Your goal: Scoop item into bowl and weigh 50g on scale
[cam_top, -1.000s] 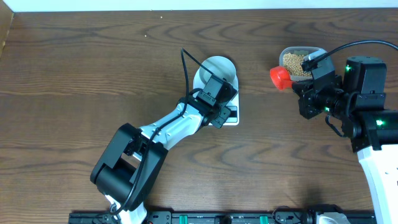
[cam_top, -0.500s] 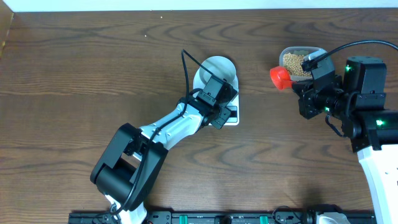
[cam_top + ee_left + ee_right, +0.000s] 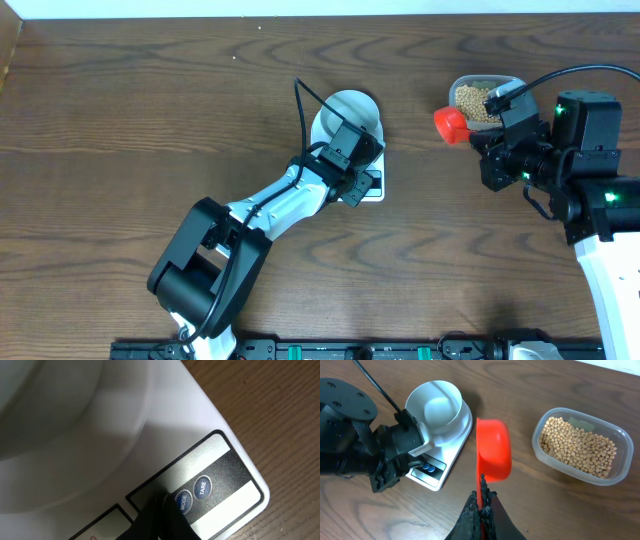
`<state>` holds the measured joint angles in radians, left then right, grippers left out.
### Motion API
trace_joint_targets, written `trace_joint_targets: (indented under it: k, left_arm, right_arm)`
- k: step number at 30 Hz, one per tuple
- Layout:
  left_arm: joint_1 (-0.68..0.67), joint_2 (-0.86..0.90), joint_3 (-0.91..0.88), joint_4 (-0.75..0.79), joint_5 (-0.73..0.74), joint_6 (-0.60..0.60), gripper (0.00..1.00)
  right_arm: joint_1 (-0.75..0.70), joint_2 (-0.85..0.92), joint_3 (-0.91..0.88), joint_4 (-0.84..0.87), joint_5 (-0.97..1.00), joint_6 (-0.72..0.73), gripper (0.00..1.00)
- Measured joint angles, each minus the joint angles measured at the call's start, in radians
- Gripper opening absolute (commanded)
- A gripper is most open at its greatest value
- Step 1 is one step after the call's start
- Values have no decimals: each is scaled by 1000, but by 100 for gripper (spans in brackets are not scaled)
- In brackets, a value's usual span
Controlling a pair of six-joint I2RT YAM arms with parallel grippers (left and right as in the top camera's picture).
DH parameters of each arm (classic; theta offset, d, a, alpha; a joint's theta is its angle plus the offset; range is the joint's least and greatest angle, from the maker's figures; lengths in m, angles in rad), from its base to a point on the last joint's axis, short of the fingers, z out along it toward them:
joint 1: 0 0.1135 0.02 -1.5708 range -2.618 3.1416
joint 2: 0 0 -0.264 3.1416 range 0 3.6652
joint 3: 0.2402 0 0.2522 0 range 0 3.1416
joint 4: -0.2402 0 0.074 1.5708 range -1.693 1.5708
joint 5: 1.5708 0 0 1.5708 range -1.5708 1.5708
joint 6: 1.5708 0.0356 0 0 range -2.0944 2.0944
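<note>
Jaws together, my left pincer [image 3: 162,508] seemingly touches the white rectangular scale's [image 3: 200,420] MODE button [image 3: 183,502]. Right pincer [image 3: 481,497] clamps a red plastic scoop [image 3: 494,450]

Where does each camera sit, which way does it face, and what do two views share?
Overhead: fixed above the dark wooden table, facing straight down; both arms show.
Left wrist: close above the flat white rectangular scale, at its button edge; the shut left gripper meets the MODE button.
Right wrist: looks down past the right gripper, shut on a red plastic scoop, at the clear plastic tub of tan beans.
Shared: overhead and right wrist both show the pale round bowl on the scale.
</note>
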<state>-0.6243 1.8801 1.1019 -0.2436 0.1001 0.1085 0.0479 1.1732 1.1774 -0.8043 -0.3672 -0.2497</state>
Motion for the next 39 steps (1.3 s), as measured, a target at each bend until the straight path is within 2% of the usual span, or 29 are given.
trace_joint_targets:
  k: [39]
  left_arm:
    - [0, 10, 10, -23, -5, -4, 7]
  right_arm:
    - [0, 0, 0, -3, 0, 0, 1]
